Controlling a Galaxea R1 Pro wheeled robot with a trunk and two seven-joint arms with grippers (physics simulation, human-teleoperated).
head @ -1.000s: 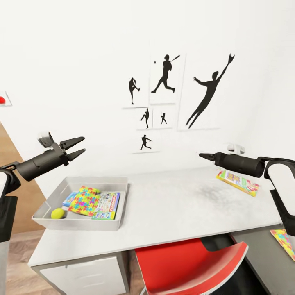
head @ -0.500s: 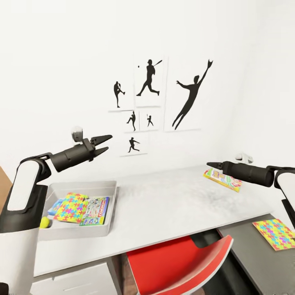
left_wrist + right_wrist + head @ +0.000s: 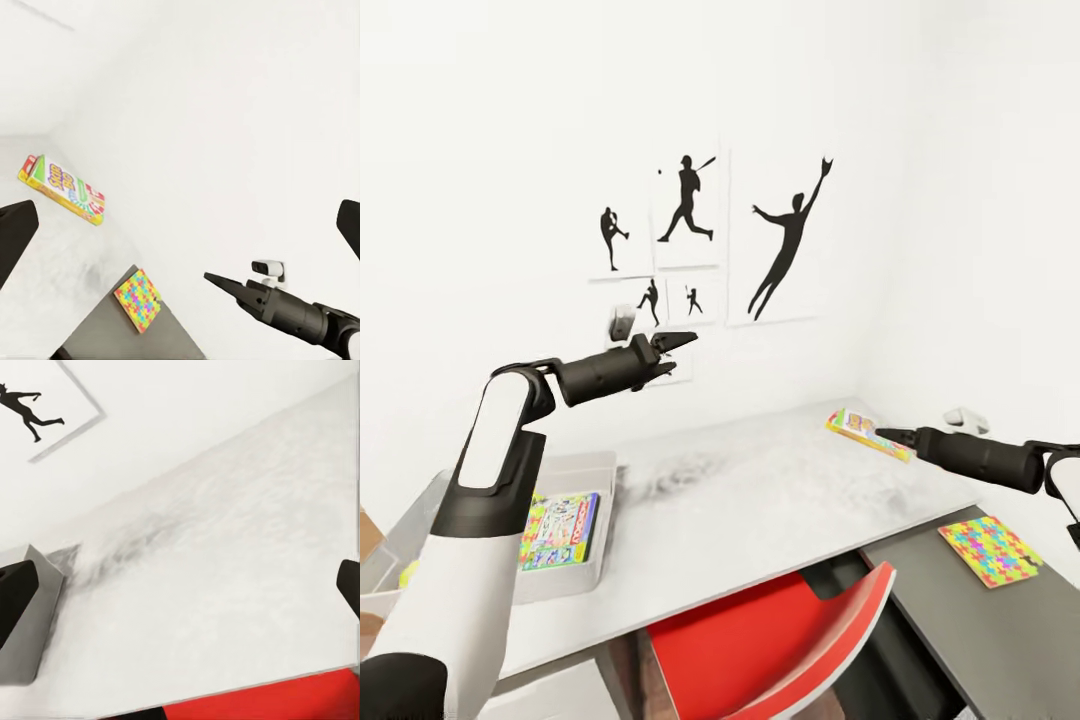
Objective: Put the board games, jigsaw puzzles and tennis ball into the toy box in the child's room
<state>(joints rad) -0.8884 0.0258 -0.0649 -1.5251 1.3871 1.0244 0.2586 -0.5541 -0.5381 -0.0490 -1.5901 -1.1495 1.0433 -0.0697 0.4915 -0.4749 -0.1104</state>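
Observation:
The light grey toy box point(image 3: 592, 468) stands at the table's left end, partly behind my left arm. A board game point(image 3: 563, 528) and a strip of jigsaw puzzle point(image 3: 530, 522) lie inside it, and the tennis ball point(image 3: 407, 573) peeks out beside my arm. The Skip-Bo board game point(image 3: 865, 431) point(image 3: 61, 189) lies at the far right of the light table point(image 3: 760, 500). A second jigsaw puzzle point(image 3: 990, 550) point(image 3: 139, 299) rests on the lower dark top. My left gripper point(image 3: 675, 343) hovers open and empty, high over the table. My right gripper point(image 3: 885, 435) is open, its tip just in front of Skip-Bo.
A red chair point(image 3: 780, 640) is tucked under the table's front edge. Black sports silhouettes point(image 3: 690, 235) hang on the white wall behind. A corner of the toy box point(image 3: 37, 615) and bare tabletop point(image 3: 225, 585) lie ahead in the right wrist view.
The camera has turned right, so everything slid left in the picture. My left arm has swung right, out over the table. My right gripper has sunk closer to the Skip-Bo game.

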